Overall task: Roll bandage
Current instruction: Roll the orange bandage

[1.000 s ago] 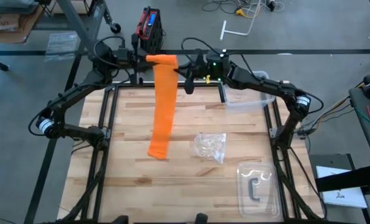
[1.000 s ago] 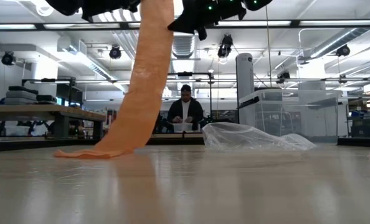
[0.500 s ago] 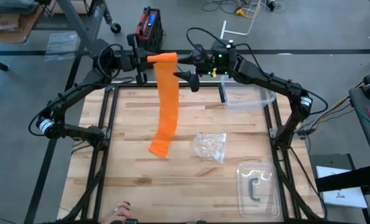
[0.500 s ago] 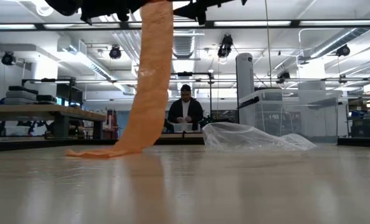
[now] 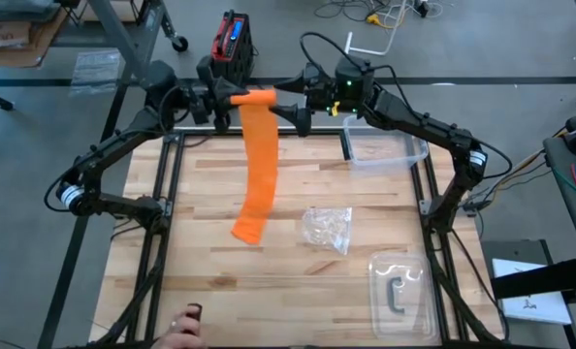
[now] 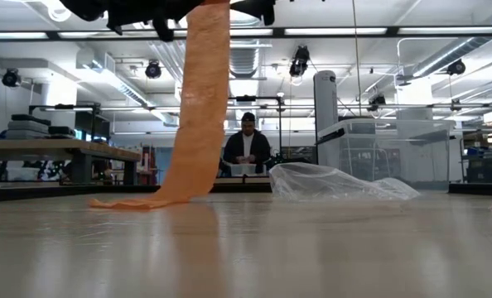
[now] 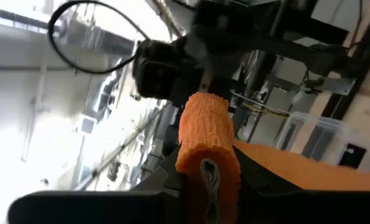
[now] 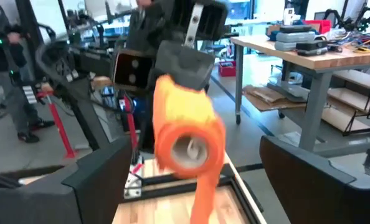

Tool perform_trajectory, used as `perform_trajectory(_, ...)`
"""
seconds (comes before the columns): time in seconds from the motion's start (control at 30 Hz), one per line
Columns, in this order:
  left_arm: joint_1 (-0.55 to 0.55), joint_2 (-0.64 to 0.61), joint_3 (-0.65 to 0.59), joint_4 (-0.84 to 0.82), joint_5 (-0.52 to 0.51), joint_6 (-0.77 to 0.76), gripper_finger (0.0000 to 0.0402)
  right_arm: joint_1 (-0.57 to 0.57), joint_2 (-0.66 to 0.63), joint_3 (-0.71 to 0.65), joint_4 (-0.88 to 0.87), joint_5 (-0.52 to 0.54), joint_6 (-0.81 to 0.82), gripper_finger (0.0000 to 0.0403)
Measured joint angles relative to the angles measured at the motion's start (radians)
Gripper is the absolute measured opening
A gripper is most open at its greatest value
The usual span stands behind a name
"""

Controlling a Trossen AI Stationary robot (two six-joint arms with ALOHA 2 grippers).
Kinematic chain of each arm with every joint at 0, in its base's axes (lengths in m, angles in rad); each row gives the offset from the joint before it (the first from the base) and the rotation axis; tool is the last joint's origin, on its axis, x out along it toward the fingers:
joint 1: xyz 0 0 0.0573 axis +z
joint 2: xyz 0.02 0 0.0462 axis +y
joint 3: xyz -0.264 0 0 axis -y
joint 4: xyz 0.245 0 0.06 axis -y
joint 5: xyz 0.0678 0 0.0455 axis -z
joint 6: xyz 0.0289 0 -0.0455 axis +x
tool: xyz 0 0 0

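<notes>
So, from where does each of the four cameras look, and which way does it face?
High view: above the table, facing down; both arms, left gripper and open right gripper flanking the bright orange fabric bandage.
Low view: table height, facing the room; bandage hanging, arms at top.
Left wrist view: behind the left fingers, clamped on the bandage roll.
Right wrist view: between its spread fingers, facing the roll.
Both wrist views share the roll.

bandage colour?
Bright orange, plain with no pattern. The bandage shows best in the high view, hanging from the left gripper to the table.
</notes>
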Motion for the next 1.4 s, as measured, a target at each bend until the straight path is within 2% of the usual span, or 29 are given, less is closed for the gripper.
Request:
perform_trajectory(0.13, -0.007, 0.0, 0.0, 0.002, 0.0, 0.049, 0.0052, 0.004, 0.012, 0.0, 0.035, 0.0, 0.025, 0.0344)
perform_trajectory(0.5, -0.01, 0.0, 0.0, 0.003, -0.001, 0.043, 0.0056, 0.022, 0.032, 0.0, 0.138, -0.003, 0.092, 0.0343)
perform_trajectory(0.7, -0.01, 0.0, 0.0, 0.003, -0.001, 0.038, 0.0067, 0.026, 0.039, -0.008, 0.13, -0.009, 0.092, 0.0337)
perform_trajectory(1.07, -0.034, 0.0, 0.0, 0.001, 0.001, -0.011, 0.0061, 0.029, 0.059, -0.01, 0.149, -0.045, 0.085, 0.0255)
perform_trajectory(1.4, -0.037, 0.0, 0.0, 0.0, 0.001, -0.048, 0.0082, 0.029, 0.059, -0.01, 0.151, -0.046, 0.047, 0.0147)
